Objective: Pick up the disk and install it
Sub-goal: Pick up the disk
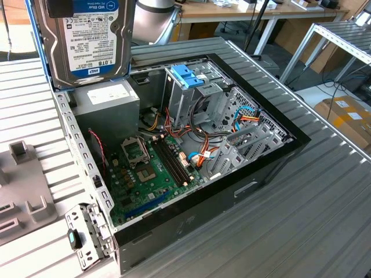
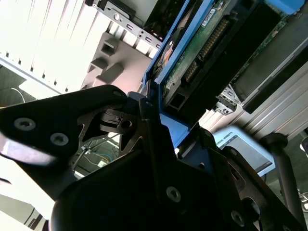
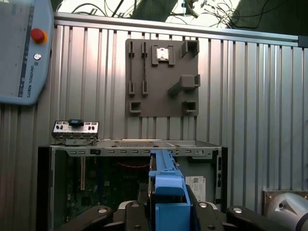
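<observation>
- At the exterior view's far left, above the far-left corner of the open case (image 1: 191, 215), the arm (image 1: 152, 22) reaches in over the table (image 1: 324, 202). Its grey body shows just behind the raised disk (image 1: 87, 40).
- The gripper (image 3: 168, 211) points down toward the case. In the first wrist view its black fingers (image 3: 198, 214) press against the disk from either side, so the claw is closed firmly on it.
- The disk is held clear of the table, standing on edge and slightly tilted, with its label facing the exterior camera. The second wrist view shows its green circuit board (image 2: 202, 45), and the first wrist view shows a blue side rail (image 3: 166, 178) running out from between the fingers.
- On the exterior view's left, a grey fixture plate (image 1: 23, 191) lies flat on the ribbed table, apart from the case.
- The case lies on its side in the middle of the table, with its interior exposed.
- Inside it, from left to right:
  - a grey power supply (image 1: 107, 99) with a white sticker at the far left
  - a green motherboard (image 1: 148, 174) nearer the camera
  - a metal drive cage (image 1: 185, 87) with a blue plastic top
  - a tangle of coloured cables (image 1: 200, 156) right of the board
- The disk hangs directly over the power supply, left of the cage and apart from it.
</observation>
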Robot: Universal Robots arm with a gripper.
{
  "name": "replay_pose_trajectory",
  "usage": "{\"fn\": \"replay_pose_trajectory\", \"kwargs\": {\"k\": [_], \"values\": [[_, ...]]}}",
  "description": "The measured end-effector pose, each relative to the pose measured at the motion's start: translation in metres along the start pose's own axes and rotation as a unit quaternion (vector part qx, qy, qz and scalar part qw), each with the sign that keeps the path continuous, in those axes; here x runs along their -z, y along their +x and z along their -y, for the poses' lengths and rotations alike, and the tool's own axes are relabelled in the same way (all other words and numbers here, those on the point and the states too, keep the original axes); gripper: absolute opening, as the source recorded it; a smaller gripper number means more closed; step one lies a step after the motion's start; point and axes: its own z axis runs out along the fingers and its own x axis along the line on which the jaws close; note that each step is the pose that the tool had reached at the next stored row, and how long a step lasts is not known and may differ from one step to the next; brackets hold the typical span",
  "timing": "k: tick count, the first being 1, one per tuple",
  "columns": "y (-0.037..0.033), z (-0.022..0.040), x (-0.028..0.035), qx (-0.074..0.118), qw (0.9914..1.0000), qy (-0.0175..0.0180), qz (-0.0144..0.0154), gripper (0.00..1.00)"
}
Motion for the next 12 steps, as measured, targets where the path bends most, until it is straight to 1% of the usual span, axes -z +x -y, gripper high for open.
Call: {"fn": "replay_pose_trajectory", "kwargs": {"k": [4, 5, 6, 7, 12], "values": [[0.0001, 0.0041, 0.0, 0.0, 1.0, 0.0, 0.0, 0.37], [0.0003, 0.0085, -0.0001, 0.0, 1.0, 0.0, 0.0, 0.37], [0.0005, 0.0171, -0.0002, 0.0, 1.0, 0.0, 0.0001, 0.37], [0.0009, 0.0283, -0.0003, 0.0, 1.0, 0.0, 0.0, 0.37], [0.001, 0.032, -0.0004, 0.0, 1.0, 0.0, 0.0, 0.37]]}}
